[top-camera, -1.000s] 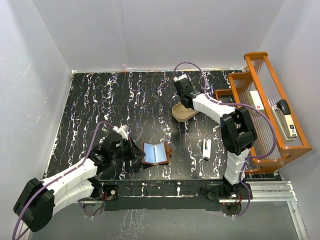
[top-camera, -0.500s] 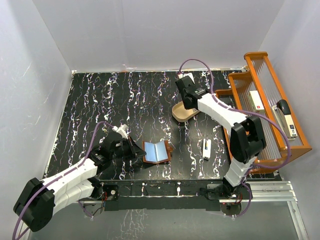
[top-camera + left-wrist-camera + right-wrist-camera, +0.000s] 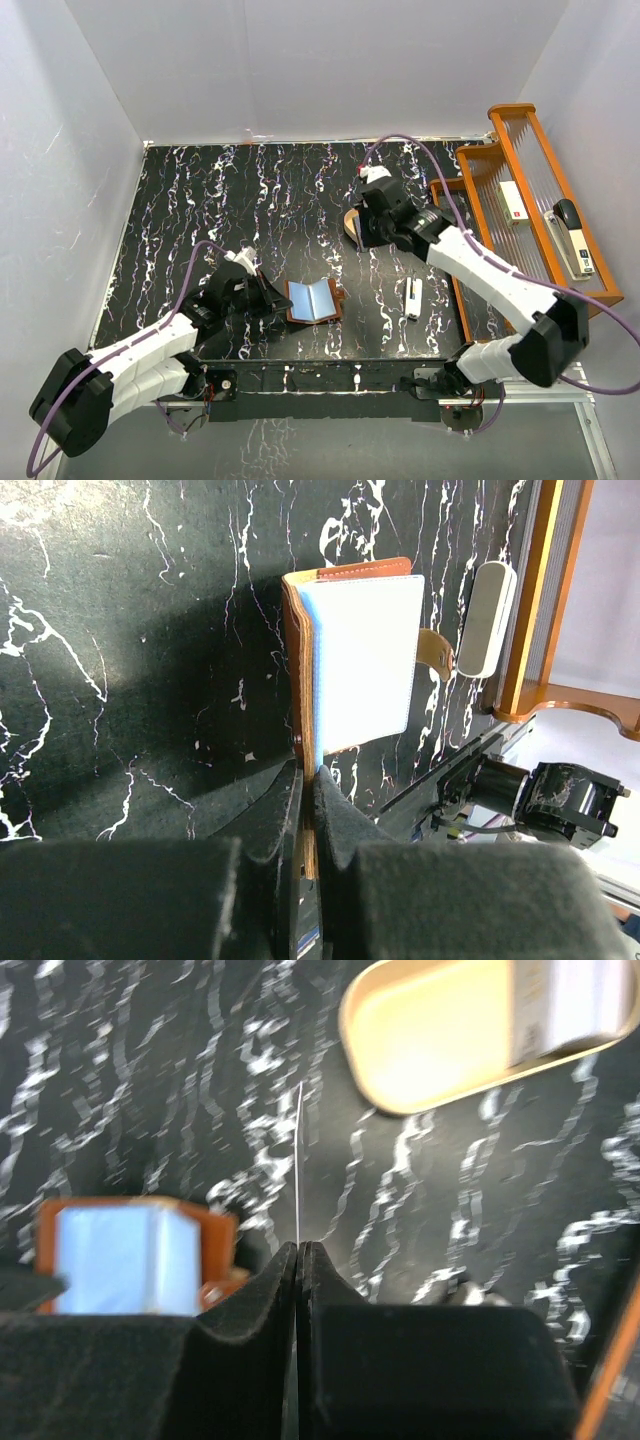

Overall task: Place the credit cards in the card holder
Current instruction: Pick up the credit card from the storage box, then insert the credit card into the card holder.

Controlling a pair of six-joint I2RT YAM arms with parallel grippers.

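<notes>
1. The left end effector (image 3: 305, 792) was clamped shut on the near brown edge of the card holder (image 3: 360, 660). The card holder lay open on the counter (image 3: 120, 680), grey-blue lining up, near the front between the two arms.
2. The right end effector (image 3: 299, 1250) was pinched closed on one credit card (image 3: 299, 1160). The card showed edge-on as a thin pale line standing out past the fingertips. It hung over the counter just beside the tan oval tray (image 3: 450, 1030), well apart from the card holder.
3. The step in hand looked like carrying that card across for insertion. The wrist would best be turned before descending, so the card's leading edge came in parallel to a pocket mouth. Where the pockets opened could not be made out here.
4. Only one end of the card sat between the jaws, so it could probably pivot or slip under load. A slow, shallow approach that slid the edge under the pocket lip seemed safer than a push straight down.
5. The push would best run toward the left clamp, not away from it, so the light card holder was braced and did not skate.
6. The white stick (image 3: 413, 298) lay right of the card holder, near the likely path and worth clearing.
7. Something pale lay in the tray, too blurred to name.
</notes>
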